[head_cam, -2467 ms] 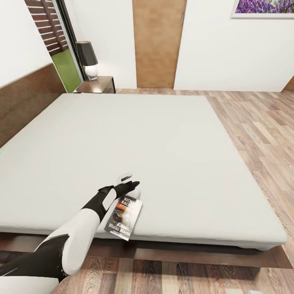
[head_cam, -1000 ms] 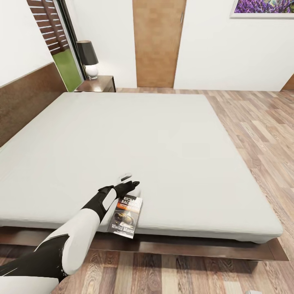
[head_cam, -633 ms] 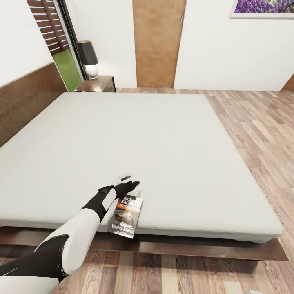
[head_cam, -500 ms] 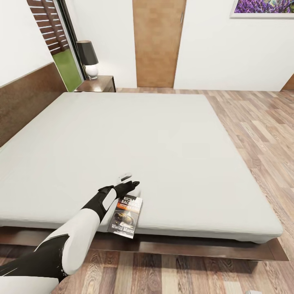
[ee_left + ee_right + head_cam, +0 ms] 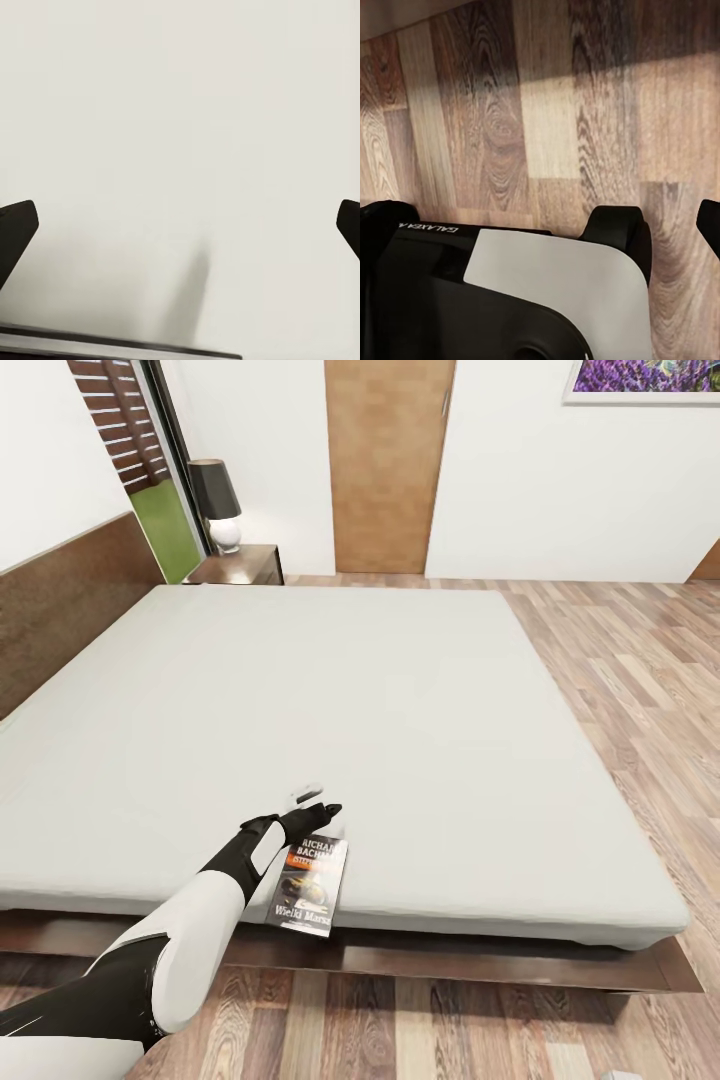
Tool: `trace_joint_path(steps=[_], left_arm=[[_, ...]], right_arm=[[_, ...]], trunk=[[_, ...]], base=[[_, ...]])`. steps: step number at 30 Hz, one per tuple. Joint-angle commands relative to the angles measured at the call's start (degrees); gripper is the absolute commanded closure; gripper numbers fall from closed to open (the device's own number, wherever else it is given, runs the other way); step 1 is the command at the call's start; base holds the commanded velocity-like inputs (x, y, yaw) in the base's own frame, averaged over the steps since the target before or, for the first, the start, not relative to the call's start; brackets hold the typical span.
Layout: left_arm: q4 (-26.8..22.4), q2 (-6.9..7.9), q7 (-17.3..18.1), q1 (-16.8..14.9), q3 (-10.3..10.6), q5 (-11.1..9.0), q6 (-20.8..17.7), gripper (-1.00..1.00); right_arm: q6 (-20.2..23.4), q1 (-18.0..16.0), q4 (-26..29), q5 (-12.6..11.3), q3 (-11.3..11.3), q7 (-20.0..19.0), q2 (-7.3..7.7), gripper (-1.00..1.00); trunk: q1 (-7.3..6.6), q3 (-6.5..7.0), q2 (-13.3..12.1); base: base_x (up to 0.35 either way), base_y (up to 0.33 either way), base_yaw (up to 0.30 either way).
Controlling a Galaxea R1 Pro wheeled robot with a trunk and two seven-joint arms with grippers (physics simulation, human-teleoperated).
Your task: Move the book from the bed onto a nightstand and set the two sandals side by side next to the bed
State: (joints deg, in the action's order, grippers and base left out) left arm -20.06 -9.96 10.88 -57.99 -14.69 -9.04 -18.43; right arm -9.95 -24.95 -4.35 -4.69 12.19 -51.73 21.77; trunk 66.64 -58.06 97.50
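The book [image 5: 309, 887], dark with white lettering and an orange band, lies on the pale grey bed [image 5: 330, 700] at its near edge, its lower end reaching the mattress rim. My left gripper [image 5: 320, 802] stands open just beyond the book's far end, low over the mattress. In the left wrist view the left gripper [image 5: 180, 225] has its dark fingertips [image 5: 16, 229] far apart, with bare mattress between them and a dark strip of the book [image 5: 112, 346] at the frame's edge. A nightstand [image 5: 236, 567] stands at the bed's far left corner. The sandals are out of view.
A lamp [image 5: 216, 503] with a dark shade stands on the nightstand. A brown door [image 5: 386, 465] is in the far wall. Wood-plank floor [image 5: 640, 660] runs along the bed's right side. The right wrist view looks down on the floor [image 5: 547, 112] and my base [image 5: 510, 300].
The whole picture has shifted a little, so the camera moved. The book now lies slightly straighter beside the left gripper. The left arm keeps its pose.
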Motion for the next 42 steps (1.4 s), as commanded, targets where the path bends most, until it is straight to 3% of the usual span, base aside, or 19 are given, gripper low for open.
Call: trace_joint_path(steps=[1, 42], left_arm=[[-0.12, -0.04, 0.10, -0.01, -0.34, -0.36, -0.48, -1.00], [-0.10, -0.04, 0.10, -0.01, -0.34, -0.36, -0.47, -1.00]], right_arm=[[-0.24, -0.10, -0.29, -0.49, -0.19, -0.24, 0.02, -1.00], [-0.24, -0.10, -0.30, -0.49, -0.18, -0.24, 0.02, -1.00]], trunk=[[0.00, -0.04, 0.02], [0.00, -0.04, 0.02]], base=[[-0.001, 0.000, 0.000], [-0.020, 0.000, 0.000]])
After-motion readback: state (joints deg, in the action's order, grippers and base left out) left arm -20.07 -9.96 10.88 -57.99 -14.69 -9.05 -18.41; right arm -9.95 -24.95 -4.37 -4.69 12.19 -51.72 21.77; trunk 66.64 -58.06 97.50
